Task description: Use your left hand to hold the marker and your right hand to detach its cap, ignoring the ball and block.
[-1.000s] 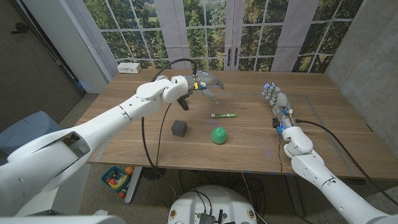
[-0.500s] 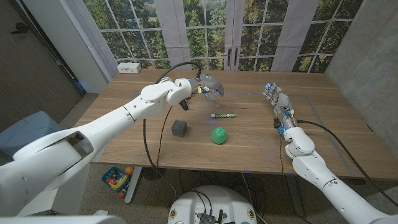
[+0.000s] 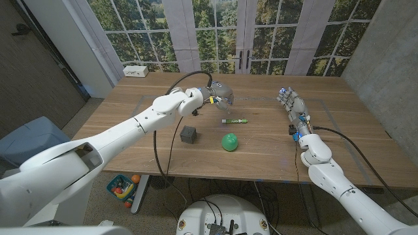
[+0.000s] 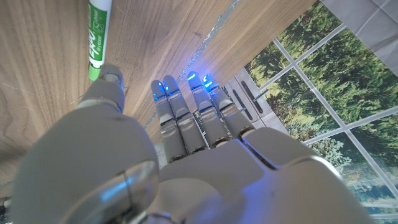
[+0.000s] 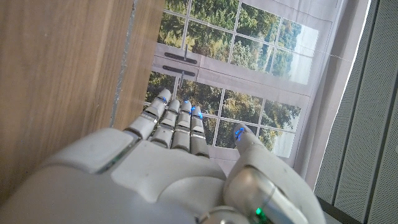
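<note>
Marker (image 3: 234, 121) on the wooden table (image 3: 163, 153), lying flat near the middle, a white barrel with green print and a green end. Just in front of it, toward the robot, sits a green ball (image 3: 229, 141), and off to the ball's left a dark block (image 3: 189, 134); the three are apart from one another.

The left arm stretches across from the near left corner, and its left hand (image 3: 221, 95) hangs just behind the marker's left end. From where I stand it does not seem to touch the marker. The left wrist view shows the left hand (image 4: 186, 155) from behind: fingers (image 4: 186, 115) bent and side by side, curling in, blue lights at the tips, thumb standing off to one side with its tip near the marker (image 4: 97, 37). Nothing is in its grasp.

The right hand (image 3: 291, 104) is well over on the right side of the table, far from the marker, standing on its edge with fingers pointed away toward the windows. In the right wrist view the right hand (image 5: 180, 168) has its fingers (image 5: 177, 127) stretched out close together, thumb a little apart, holding nothing.

A small white box (image 3: 136, 70) sits at the table's far left corner.
</note>
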